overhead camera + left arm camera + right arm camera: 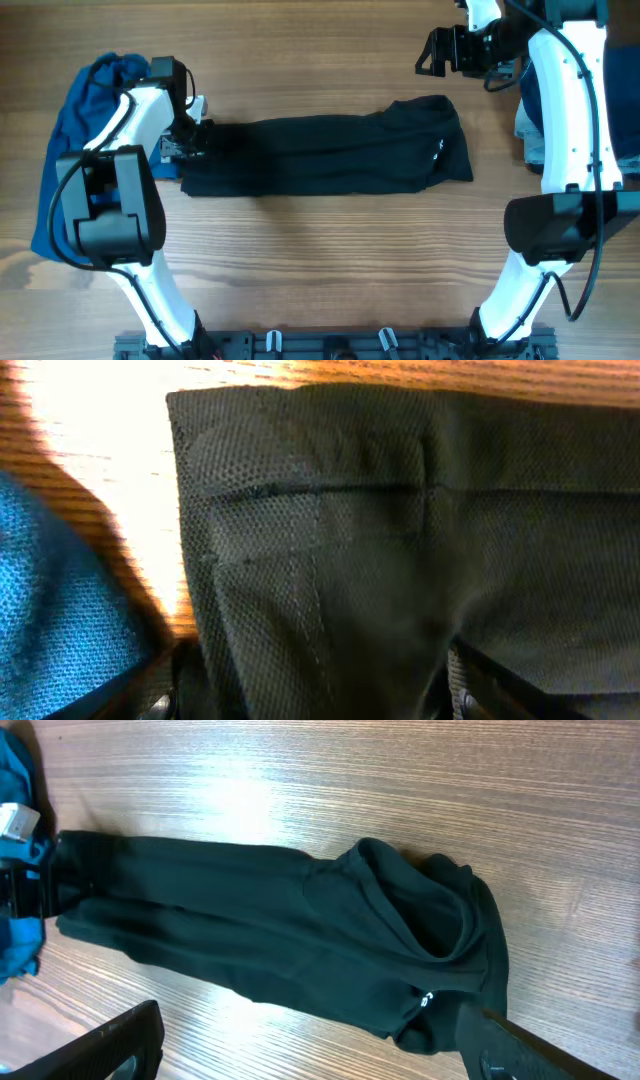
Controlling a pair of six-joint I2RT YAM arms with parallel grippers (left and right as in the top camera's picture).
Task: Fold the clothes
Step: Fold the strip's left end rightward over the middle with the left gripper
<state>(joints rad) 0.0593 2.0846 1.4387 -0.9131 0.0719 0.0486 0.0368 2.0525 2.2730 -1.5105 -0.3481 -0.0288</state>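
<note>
The clothes (330, 155), a black T-shirt, lie folded into a long band across the middle of the table, with a small white logo (425, 1001) near the right end. My left gripper (195, 140) sits low over the band's left end. In the left wrist view its jaws are wide apart, the left gripper (315, 700) open with the black fabric (400, 540) lying between its fingers (165, 695). My right gripper (432, 52) hangs open above the table's far right, away from the shirt (280, 930). Black fabric and wood show between the right fingers (110, 1045).
A bright blue garment (90, 100) is heaped at the left edge, right beside the left arm and the shirt's end. Dark navy and pale blue garments (528, 110) lie at the right edge behind the right arm. Bare wood (320, 260) runs along the front.
</note>
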